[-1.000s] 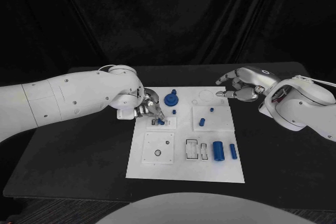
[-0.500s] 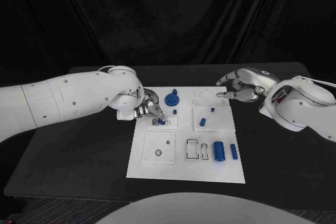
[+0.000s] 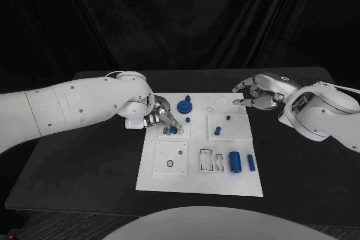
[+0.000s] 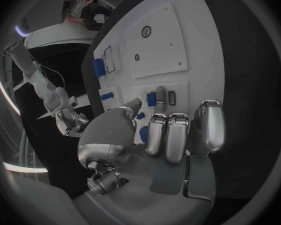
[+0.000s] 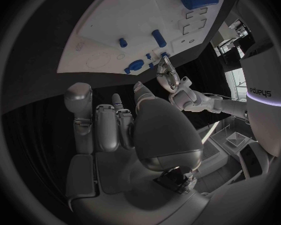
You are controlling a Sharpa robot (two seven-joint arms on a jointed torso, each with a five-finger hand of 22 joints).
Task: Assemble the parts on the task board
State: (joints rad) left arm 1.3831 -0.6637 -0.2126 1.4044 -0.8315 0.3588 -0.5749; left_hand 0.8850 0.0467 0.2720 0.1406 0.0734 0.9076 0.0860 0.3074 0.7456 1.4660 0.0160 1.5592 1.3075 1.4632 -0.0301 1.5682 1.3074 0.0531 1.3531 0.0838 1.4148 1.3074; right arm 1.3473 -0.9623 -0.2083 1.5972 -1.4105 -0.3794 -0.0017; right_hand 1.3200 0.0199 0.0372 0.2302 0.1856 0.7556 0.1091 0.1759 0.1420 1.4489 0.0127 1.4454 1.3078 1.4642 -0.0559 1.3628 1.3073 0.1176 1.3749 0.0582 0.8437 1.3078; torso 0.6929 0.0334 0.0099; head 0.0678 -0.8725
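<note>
White and flat, the task board (image 3: 198, 184) lies in the middle of the black table (image 3: 75, 177), its long side running from near to far. Blue parts sit on it: a round knob-like piece (image 3: 186, 105) at the far end, a short peg (image 3: 217, 129) right of centre, a thick cylinder (image 3: 234, 161) and a thinner one (image 3: 251, 163) side by side toward the near right. Near the middle are two small rectangular slots (image 3: 210, 161), and to their left a square plate (image 3: 170, 158) with a small dark hole.

At the board's far left, the left hand (image 3: 159, 116) reaches down over a small oblong plate; in the left wrist view its thumb (image 4: 129, 106) and one extended finger (image 4: 160, 95) close on a small blue peg (image 4: 151, 99), while the other fingers (image 4: 178, 135) are curled in beside it. The peg stands at that plate, touching or just over it; which cannot be told.

Off the board's far right corner, the right hand (image 3: 259, 93) hangs above the table with its fingers (image 5: 97, 125) loosely bent and apart, holding nothing.

Lettering on the robot's body in the right wrist view reads "sharpa" (image 5: 261, 91), seen turned round.
</note>
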